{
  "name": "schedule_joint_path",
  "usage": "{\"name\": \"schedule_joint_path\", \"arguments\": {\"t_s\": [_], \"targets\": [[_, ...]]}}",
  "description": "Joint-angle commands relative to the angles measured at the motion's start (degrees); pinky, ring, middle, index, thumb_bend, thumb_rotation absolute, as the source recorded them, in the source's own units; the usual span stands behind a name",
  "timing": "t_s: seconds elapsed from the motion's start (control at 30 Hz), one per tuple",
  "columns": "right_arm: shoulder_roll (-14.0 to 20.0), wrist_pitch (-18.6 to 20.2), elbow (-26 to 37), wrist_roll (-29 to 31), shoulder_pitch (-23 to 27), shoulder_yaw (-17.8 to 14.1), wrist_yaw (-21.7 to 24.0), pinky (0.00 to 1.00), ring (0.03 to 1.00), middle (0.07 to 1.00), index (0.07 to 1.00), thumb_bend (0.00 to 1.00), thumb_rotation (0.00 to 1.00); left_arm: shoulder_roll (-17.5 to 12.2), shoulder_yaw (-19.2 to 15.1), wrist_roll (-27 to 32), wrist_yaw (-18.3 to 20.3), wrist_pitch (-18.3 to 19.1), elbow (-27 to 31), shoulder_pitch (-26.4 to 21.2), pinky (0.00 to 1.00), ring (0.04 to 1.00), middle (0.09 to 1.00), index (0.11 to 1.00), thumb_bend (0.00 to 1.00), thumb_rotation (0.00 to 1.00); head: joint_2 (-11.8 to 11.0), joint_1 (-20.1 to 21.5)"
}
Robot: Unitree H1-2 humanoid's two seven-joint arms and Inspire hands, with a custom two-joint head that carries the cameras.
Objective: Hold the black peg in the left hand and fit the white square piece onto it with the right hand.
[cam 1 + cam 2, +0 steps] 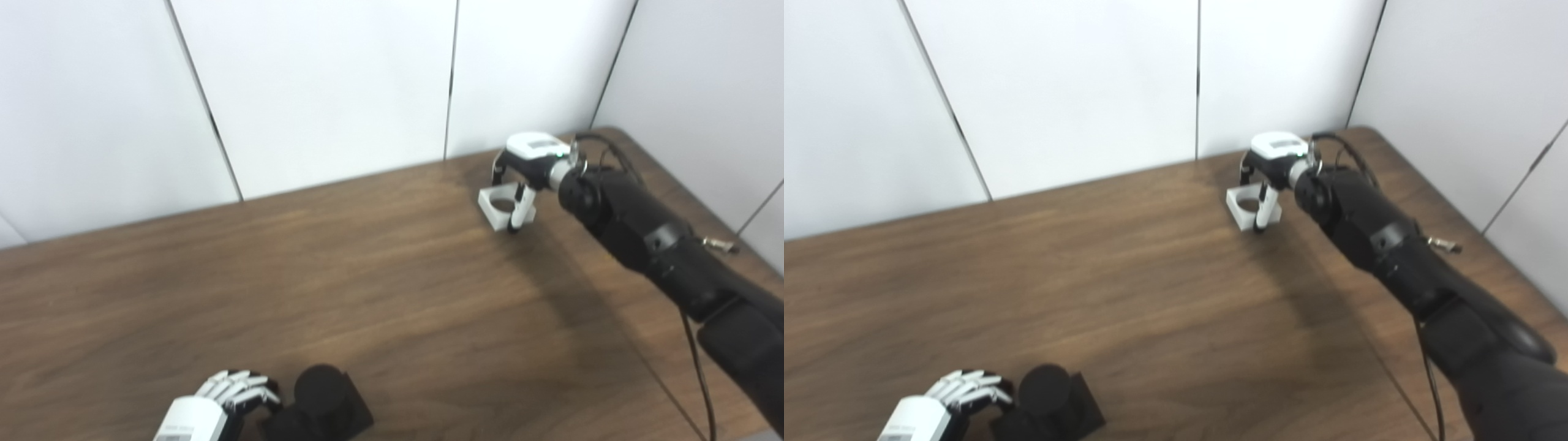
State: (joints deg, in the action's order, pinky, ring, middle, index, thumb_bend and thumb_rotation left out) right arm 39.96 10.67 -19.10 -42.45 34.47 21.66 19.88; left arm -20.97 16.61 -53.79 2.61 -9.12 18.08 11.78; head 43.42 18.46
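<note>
Peg [324, 398] upright at our 7 o'clock, left hand [229, 398] curled beside it, grip unclear. White square piece [503, 208] at 1 o'clock, right hand [520, 184] fingers straddling it, hold uncertain.

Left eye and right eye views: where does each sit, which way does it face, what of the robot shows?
Left eye view: on the head, looking down at the wooden table; left robot hand beside the black peg, right robot hand around the white square piece.
Right eye view: head too, set slightly rightward, so everything sits further left in frame; more right arm shows.
Shared: same table, both hands, both parts, white wall panels.
</note>
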Motion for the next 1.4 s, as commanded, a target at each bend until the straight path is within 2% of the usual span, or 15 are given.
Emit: {"name": "schedule_joint_path", "arguments": {"t_s": [0.0, 0.27, 0.43, 0.57, 0.73, 0.93, 1.37], "targets": [[2.53, -1.27, 6.77, -0.39, 1.09, -1.18, 1.26, 0.92, 0.88, 0.781, 0.486, 0.52, 0.13, 0.04, 0.21, -3.03, 2.53, 2.38, 0.7, 0.87, 0.84, 0.792, 0.73, 0.485, 0.52, 0.05, 0.86, -2.67], [3.84, -1.62, 29.27, 1.21, -3.52, -2.85, 9.88, 0.92, 0.873, 0.776, 0.485, 0.52, 0.13, 3.07, 1.3, -4.94, 5.49, 4.69, 2.96, 0.55, 0.83, 0.793, 0.726, 0.485, 0.52, 0.05, 2.55, -8.61], [2.15, -1.48, 41.12, 2.92, -5.58, -3.16, 15.17, 0.92, 0.869, 0.765, 0.485, 0.52, 0.13, 4.22, 1.84, -5.7, 6.23, 5.4, 3.37, 0.24, 0.83, 0.794, 0.726, 0.485, 0.52, 0.05, 3.56, -10.79], [-1.21, -0.67, 49.17, 3.09, -6.7, -2.18, 19.11, 0.93, 0.866, 0.756, 0.483, 0.52, 0.13, 4.9, 2.31, -6.78, 6.88, 6.08, 3.63, -0.09, 0.84, 0.796, 0.727, 0.485, 0.52, 0.05, 4.31, -11.84], [-5.16, -1.48, 54.68, 3.82, -7.45, -1.49, 22.57, 0.93, 0.855, 0.748, 0.482, 0.52, 0.13, 5.64, 3.01, -7.9, 7.31, 7.02, 3.89, -0.56, 0.84, 0.796, 0.724, 0.485, 0.52, 0.05, 5.03, -12.78], [-9.17, -1.88, 57.95, 3.17, -8.23, -0.64, 25.43, 0.92, 0.855, 0.748, 0.482, 0.52, 0.13, 6.28, 3.44, -8.4, 7.47, 7.52, 4.06, -0.95, 0.84, 0.794, 0.722, 0.485, 0.52, 0.05, 5.64, -13.43], [-13.83, -2.94, 58.23, 1.76, -9.21, -0.62, 26.74, 0.94, 0.873, 0.755, 0.483, 0.52, 0.13, 6.97, 3.98, -8.52, 9.62, 8.64, 5.23, -1.33, 0.86, 0.808, 0.735, 0.485, 0.52, 0.05, 6.4, -14.56]]}}
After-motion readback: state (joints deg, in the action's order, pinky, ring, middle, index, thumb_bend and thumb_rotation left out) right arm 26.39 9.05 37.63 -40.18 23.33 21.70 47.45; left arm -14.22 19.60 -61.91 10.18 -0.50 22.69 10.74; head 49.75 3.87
